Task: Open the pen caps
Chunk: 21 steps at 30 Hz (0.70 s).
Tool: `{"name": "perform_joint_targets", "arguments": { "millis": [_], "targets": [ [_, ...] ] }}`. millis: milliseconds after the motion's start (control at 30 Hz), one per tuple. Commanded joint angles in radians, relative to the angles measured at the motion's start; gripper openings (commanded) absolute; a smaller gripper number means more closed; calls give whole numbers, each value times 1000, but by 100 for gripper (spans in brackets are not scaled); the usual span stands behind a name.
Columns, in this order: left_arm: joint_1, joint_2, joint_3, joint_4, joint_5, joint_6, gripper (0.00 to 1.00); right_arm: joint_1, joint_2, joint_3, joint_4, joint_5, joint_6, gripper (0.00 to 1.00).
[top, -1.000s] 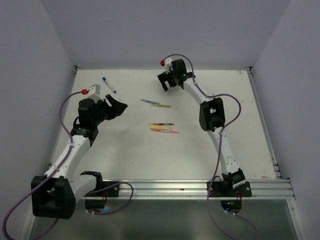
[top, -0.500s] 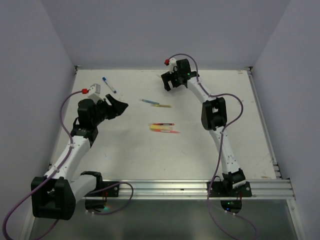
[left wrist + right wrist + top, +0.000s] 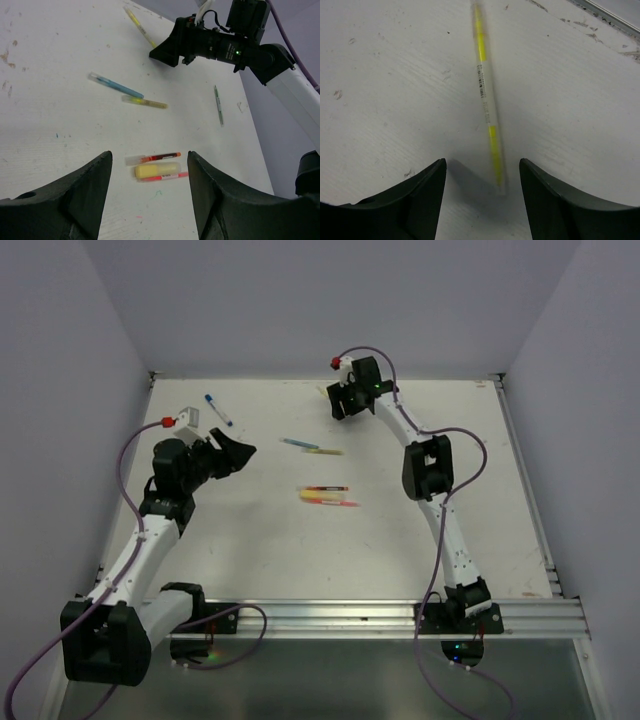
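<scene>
Grasping is the step in hand: the right gripper (image 3: pixel 482 172), spread and empty, is down around one end of the yellow pen (image 3: pixel 485 100) and is closing to pinch it, while the left gripper (image 3: pixel 149 162) hovers spread too.

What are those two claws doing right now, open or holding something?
Left gripper: open, holding nothing.
Right gripper: open, holding nothing, down around a yellow pen.

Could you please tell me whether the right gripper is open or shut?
Open. The right gripper has its fingers wide apart, and the yellow pen lies flat on the table, one end in the gap, ungripped.
</scene>
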Motion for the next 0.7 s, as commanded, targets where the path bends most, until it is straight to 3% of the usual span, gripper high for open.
{"name": "perform_joint_targets", "arguments": {
  "millis": [0,167,267,500,633,667],
  "targets": [
    [-2,-16,-4,27,16,-8,65,23,45,28,-68,74,31,63],
    [-2,-1,-14,46,21,-11,65,69,61,40,-85,173,-8,55],
    [-2,4,-20,58,24,-16,65,70,61,36,-85,177,-4,44],
    [-2,-2,-27,55,29,-14,65,74,50,19,-90,118,-24,34],
    [-2,-13,-24,40,26,-10,65,76,50,14,-88,78,-7,5],
    [-2,-17,-24,37,26,-11,65,76,50,13,-87,64,-1,4]
  ]
}}
